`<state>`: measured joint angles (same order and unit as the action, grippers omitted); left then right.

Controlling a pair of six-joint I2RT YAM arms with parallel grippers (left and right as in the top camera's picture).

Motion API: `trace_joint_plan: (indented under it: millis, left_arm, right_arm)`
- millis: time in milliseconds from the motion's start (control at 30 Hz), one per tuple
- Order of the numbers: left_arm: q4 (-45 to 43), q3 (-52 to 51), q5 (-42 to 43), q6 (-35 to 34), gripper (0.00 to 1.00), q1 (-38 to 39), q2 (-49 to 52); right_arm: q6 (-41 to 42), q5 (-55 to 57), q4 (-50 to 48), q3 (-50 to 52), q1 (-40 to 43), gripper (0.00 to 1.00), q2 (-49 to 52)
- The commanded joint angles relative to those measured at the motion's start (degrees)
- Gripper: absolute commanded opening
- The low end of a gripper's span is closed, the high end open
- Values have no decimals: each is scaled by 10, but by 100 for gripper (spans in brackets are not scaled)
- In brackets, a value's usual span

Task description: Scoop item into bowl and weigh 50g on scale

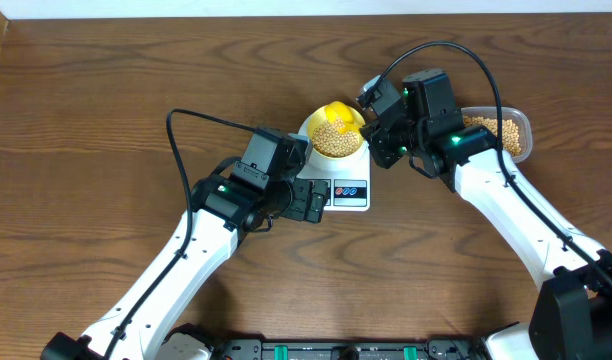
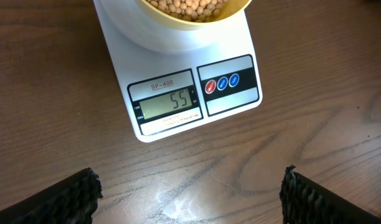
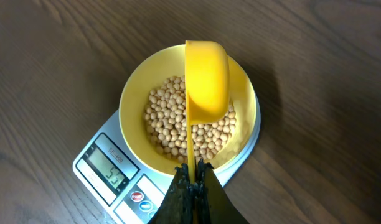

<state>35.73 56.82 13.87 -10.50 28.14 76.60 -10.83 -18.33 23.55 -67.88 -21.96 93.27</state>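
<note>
Scale (image 2: 184, 59): your display (image 2: 167, 102) reads 55, which is over the 50 target.
Bowl (image 3: 136, 102): on the platform, holding the soybeans (image 3: 165, 124).
Right fingers (image 3: 178, 193): clamped on the handle of the yellow scoop (image 3: 206, 81), tipped over the bowl.
Left fingers (image 2: 66, 196): spread wide above the bench (image 2: 315, 143), empty.
Remaining: scooping looks done, so you likely must take a few beans back out.

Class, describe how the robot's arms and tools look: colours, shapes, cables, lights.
The left arm and right arm have white rounded links, black wrist housings with green lights, and looping black cables. The left tool and right tool are black.
</note>
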Motion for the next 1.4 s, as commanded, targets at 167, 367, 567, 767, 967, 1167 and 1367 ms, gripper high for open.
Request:
trace_joint_plan:
  millis: [167,367,567,767,967,1167,1367]
  left_arm:
    - [0,-5,7,3,94,0,-7]
    - [0,-5,7,3,94,0,-7]
    - [0,-5,7,3,94,0,-7]
    - [0,-5,7,3,94,0,-7]
    - [0,-5,7,3,94,0,-7]
    - [0,-5,7,3,94,0,-7]
    - [0,-5,7,3,94,0,-7]
  right_arm:
    - [-3,0,1,-13,-3,1,6]
    - [-4,0,1,-13,-3,1,6]
    - [-4,0,1,-13,-3,1,6]
    - [-4,-1,1,-13,-3,1,6]
    - [-4,-2,1,-13,-3,1,6]
    - [-24,-1,2,-13,-5,1,6]
    - [-45,30,5,-13,-9,1,6]
